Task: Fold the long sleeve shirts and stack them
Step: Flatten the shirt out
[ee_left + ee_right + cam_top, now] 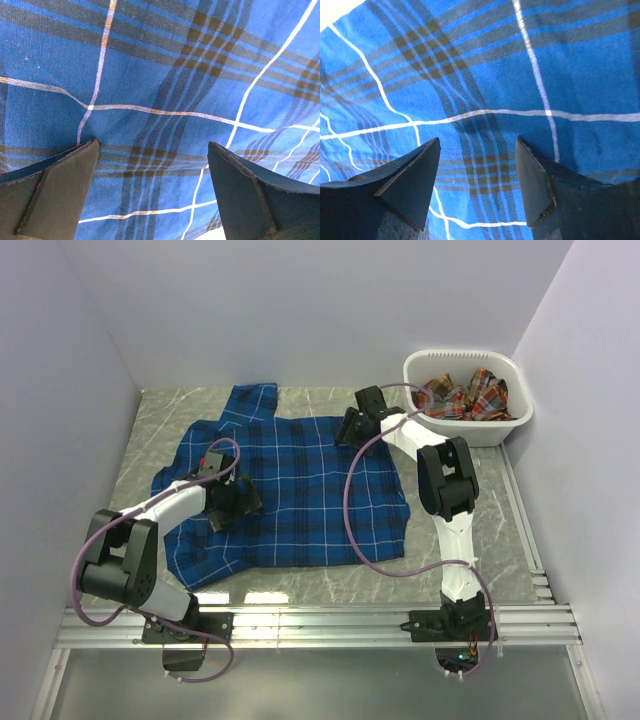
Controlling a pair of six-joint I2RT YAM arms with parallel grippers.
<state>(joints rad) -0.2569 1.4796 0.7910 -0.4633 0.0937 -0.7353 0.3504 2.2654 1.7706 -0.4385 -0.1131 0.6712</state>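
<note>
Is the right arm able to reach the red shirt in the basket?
Probably yes. The red shirt lies uncovered in the open-topped basket nearby, and the right pincer is open and empty.

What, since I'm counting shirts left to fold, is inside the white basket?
Bunched red-orange plaid cloth lies in the white basket. Its folds hide how many garments there are and whatever lies beneath.

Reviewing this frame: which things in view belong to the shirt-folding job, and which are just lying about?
Part of the job:
- blue plaid shirt, spread flat
- red-orange plaid shirt, bunched up
- left gripper and right gripper, both open over the blue shirt

Just there:
- white basket, holding the red-orange shirt
- table, under the blue shirt
</note>
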